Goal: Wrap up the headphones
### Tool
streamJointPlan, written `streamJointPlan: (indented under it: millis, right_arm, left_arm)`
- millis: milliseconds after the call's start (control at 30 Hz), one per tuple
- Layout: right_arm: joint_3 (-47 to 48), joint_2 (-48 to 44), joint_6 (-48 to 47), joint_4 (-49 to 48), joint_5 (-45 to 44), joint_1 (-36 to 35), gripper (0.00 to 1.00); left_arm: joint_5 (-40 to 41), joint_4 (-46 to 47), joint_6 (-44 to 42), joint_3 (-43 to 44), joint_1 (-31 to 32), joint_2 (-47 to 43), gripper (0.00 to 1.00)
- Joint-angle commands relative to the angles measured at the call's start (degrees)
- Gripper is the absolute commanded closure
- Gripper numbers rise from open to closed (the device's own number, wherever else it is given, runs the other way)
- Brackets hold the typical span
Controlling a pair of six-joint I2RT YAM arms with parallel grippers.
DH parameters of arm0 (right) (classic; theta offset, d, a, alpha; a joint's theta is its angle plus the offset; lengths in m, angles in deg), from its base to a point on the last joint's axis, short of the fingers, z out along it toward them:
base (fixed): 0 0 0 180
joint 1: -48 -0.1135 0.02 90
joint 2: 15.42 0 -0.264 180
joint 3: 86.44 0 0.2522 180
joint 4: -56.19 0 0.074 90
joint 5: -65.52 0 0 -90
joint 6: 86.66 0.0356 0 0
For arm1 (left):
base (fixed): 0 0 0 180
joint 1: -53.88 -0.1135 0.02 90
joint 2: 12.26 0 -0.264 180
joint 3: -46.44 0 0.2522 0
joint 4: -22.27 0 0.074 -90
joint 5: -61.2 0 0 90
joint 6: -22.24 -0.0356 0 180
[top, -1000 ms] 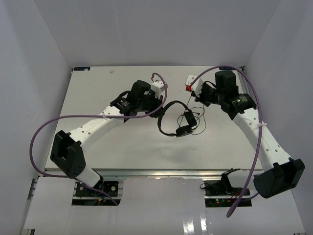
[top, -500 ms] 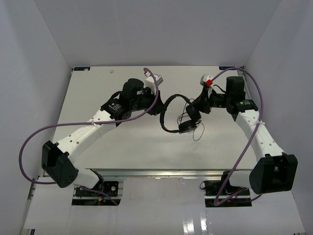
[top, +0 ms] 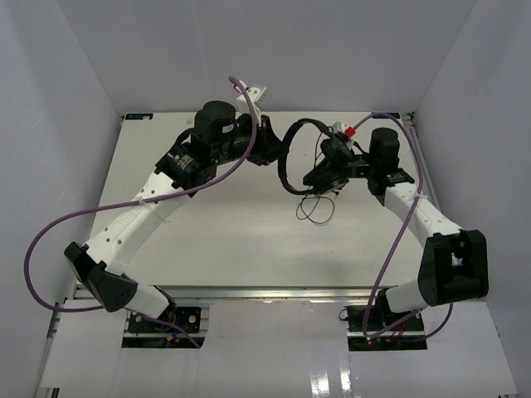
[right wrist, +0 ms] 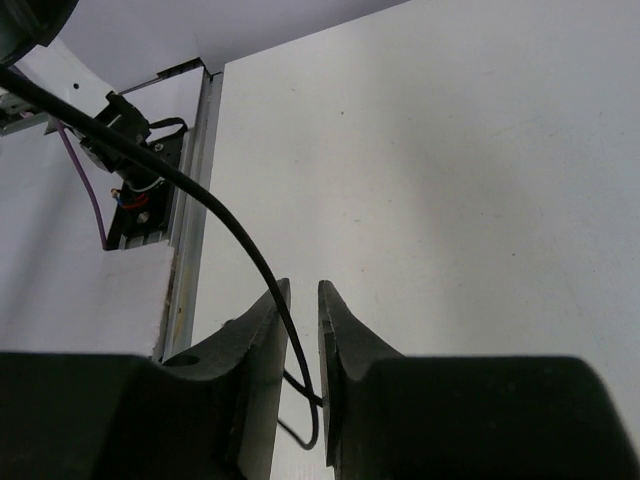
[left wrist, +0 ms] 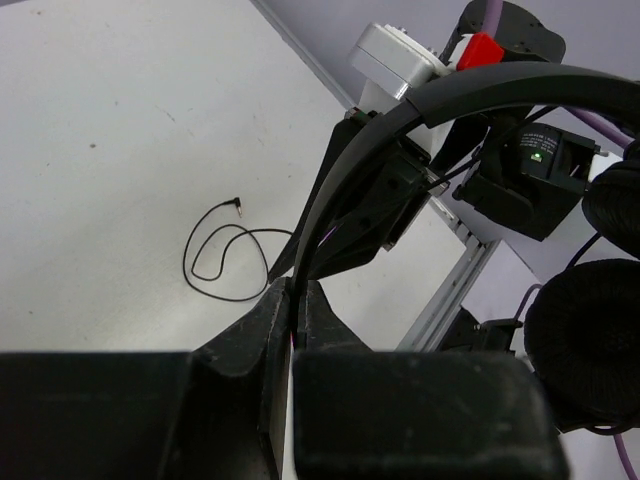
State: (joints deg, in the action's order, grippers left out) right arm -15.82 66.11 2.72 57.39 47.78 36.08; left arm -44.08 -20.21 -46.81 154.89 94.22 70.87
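The black headphones hang in the air over the back middle of the table. My left gripper is shut on the thin headband, which runs out from between its jaws. Two padded earcups hang at the right of the left wrist view. My right gripper is beside the earcups. Its jaws stand a narrow gap apart with the thin black cord running between them and looping inside. The cord's loose end lies coiled on the table, and its plug shows in the left wrist view.
Thick purple robot cables loop beside both arms. The white table is walled at the left, back and right. A metal rail runs along its near edge, with the arm bases below it.
My left gripper has risen higher over the table. The headphones have come up off the table with it, and the cord now trails down to the surface.
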Motion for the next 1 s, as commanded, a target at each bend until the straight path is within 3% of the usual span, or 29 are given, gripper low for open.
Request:
streamJointPlan:
  millis: [0,300,600,767,867,967]
  right_arm:
    - [-0.09,0.80,3.99,-7.66,1.31,-0.82,0.74]
    - [-5.68,-0.14,3.03,-9.78,5.36,-0.91,0.43]
    - [-4.85,0.26,-3.88,-2.47,12.27,-1.65,0.24]
    - [-3.11,-0.04,-15.57,8.28,10.95,-2.73,0.25]
    - [-1.99,-0.23,-21.49,15.20,9.55,-3.35,0.32]
    - [-2.27,-0.40,-21.96,15.98,9.32,-3.46,0.42]
  left_arm:
    - [2.13,-2.97,2.14,8.47,0.35,1.26,1.00]
    - [4.86,-5.61,4.33,23.76,0.35,4.86,1.00]
    - [5.88,-6.91,5.66,28.59,0.35,6.46,1.00]
    - [6.47,-6.97,6.29,30.15,0.35,6.78,1.00]
    - [8.28,-7.57,6.39,32.08,0.27,7.15,1.00]
    - [11.31,-7.75,6.56,32.90,0.26,6.88,1.00]
